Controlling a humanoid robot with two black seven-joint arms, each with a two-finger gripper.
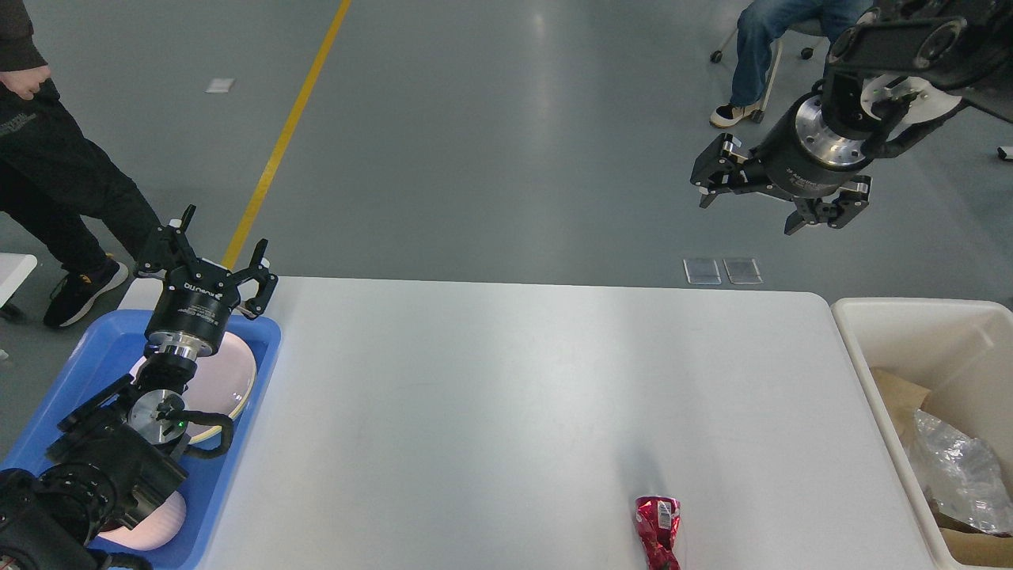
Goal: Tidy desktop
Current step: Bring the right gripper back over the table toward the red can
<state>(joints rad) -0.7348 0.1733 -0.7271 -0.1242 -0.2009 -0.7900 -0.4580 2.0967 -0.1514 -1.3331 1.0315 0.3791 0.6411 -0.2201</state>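
Note:
The desktop is a large white table top filling the middle of the head view. A crushed red can lies on it close to the front edge, right of centre. My left gripper stands open and empty, pointing level toward the table's far side, over the far end of a blue tray at the table's left side. High at the upper right, my right gripper hangs open and empty in the air beyond the table's far edge, well away from the can.
The blue tray holds two pink plates. A cream bin stands at the right with cardboard and clear plastic wrap inside. One person stands at the far left; another sits at the top right.

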